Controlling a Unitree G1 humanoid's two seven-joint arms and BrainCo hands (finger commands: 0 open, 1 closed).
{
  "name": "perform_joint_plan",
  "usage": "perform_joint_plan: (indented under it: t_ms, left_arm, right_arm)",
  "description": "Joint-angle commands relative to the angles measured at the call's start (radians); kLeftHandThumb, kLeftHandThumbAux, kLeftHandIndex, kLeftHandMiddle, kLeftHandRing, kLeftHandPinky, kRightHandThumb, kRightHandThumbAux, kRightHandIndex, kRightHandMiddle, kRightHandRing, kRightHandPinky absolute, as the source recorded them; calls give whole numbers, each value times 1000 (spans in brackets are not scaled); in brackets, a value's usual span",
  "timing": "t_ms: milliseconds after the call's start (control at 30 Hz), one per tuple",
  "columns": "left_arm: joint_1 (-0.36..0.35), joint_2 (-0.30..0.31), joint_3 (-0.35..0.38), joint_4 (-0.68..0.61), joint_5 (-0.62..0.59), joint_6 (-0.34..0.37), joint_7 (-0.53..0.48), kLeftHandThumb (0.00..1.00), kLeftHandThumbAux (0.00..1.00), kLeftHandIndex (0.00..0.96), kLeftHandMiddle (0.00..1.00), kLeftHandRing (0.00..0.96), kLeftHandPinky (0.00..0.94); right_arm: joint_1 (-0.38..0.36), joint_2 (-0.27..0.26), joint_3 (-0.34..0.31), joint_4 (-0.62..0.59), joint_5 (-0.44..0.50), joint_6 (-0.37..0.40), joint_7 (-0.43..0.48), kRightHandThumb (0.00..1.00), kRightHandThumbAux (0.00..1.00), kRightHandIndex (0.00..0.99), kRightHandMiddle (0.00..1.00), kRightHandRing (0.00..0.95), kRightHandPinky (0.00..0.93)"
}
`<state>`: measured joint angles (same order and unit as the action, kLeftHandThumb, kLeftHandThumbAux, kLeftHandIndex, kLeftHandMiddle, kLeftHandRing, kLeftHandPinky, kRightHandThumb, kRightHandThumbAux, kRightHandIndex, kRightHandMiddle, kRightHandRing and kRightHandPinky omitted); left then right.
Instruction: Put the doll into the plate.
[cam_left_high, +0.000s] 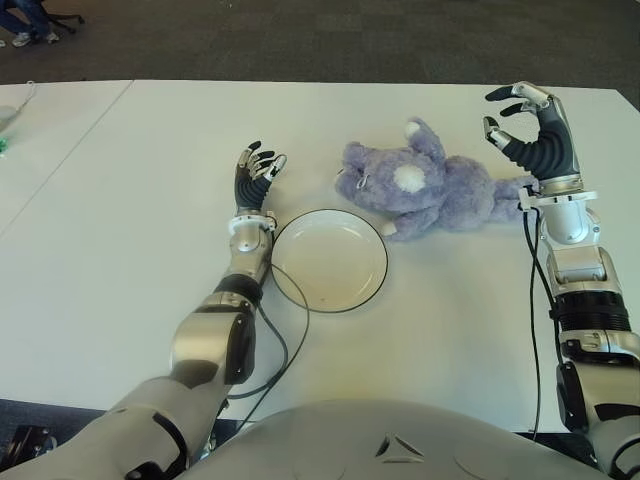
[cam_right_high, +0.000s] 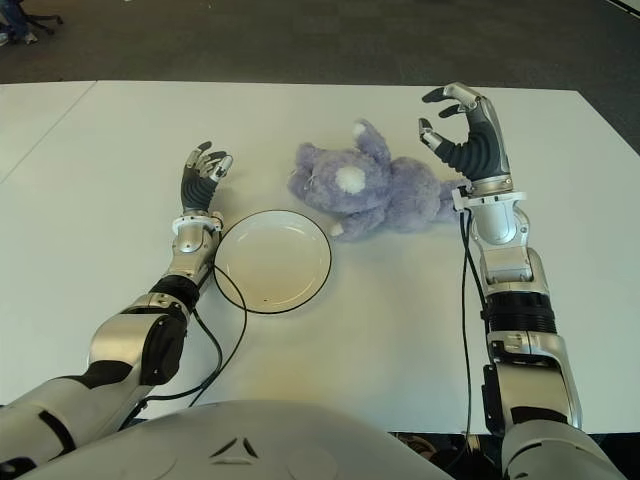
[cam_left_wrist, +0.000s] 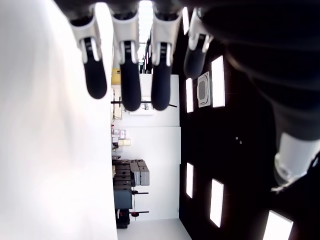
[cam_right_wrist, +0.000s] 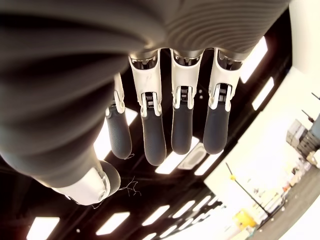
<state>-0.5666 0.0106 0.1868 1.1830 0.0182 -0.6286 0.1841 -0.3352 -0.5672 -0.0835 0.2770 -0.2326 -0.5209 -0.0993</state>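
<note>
Doll (cam_left_high: 425, 188) lies just left of raised right hand (cam_left_high: 530, 130)

Evenly lit from overhead, bright on the white table (cam_left_high: 450, 340). Soft, faint shadows only, hugging the doll (cam_left_high: 425, 185) and the plate (cam_left_high: 329, 260) rim. Mild glare across the table's far half. Dark floor beyond. Slight bending toward the edges of both eye views. Close and soft on the fingers (cam_right_wrist: 182, 130) in the right wrist view, against glowing ceiling panels. Washed-out white beside the fingers (cam_left_wrist: 130, 75) in the left wrist view.
</note>
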Motion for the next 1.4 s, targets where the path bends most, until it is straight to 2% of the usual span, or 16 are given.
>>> perform_joint_plan:
  t_ms: [33,467,667,767,800,833,867,900,933,967,1000,1100,1133,1400]
  left_arm:
    - [255,-50,6,152,5,70,0,0,598,188,316,315,282]
    - [253,-53,8,152,4,76,6,0,582,184,317,315,283]
    - [252,-52,6,152,5,78,6,0,562,183,314,310,272]
    - [252,-53,5,152,7,78,10,0,577,185,314,311,287]
    - [251,-52,5,152,7,79,10,0,582,185,313,312,288]
    - [251,-51,5,152,7,79,9,0,582,185,313,312,288]
    - [251,-51,5,152,7,79,9,0,586,184,312,313,286]
    - [251,-50,4,152,8,79,8,0,586,184,312,313,286]
    - [251,-50,4,152,8,79,8,0,583,185,313,313,283]
    - [252,-50,3,152,9,79,9,0,582,185,313,313,282]
    - [252,-50,2,152,10,78,9,0,578,187,315,313,275]
    - [252,-50,0,152,12,78,13,0,573,190,316,311,259]
    - [252,-49,-1,152,13,79,15,0,571,185,316,309,256]
    - [251,-48,-1,153,13,84,17,0,570,181,314,308,273]
  right_arm:
    - [53,25,3,-45,-4,53,30,529,728,781,888,892,878]
    - [67,20,4,-62,-11,74,44,525,731,779,889,891,877]
    - [66,23,10,-53,14,75,76,542,725,772,886,889,877]
    - [66,7,24,-47,31,71,130,531,718,757,875,876,851]
    - [67,2,29,-45,33,71,146,378,698,642,824,824,795]
    - [71,-11,39,-36,34,64,175,350,695,622,815,815,786]
    - [74,-19,44,-30,34,58,196,240,638,458,597,605,602]
    - [83,-53,66,-2,29,26,251,210,625,415,540,550,553]
    - [90,-77,81,18,26,2,290,117,542,135,136,151,178]
    - [91,-106,100,29,14,-17,332,100,528,88,68,83,113]
    - [92,-123,112,35,6,-29,359,99,464,21,16,20,28]
    - [80,-162,147,24,-28,-41,422,99,396,0,0,0,0]
    - [80,-168,154,26,-35,-45,433,71,336,0,0,0,0]
    - [81,-180,176,15,-1,-9,535,9,248,0,0,0,0]
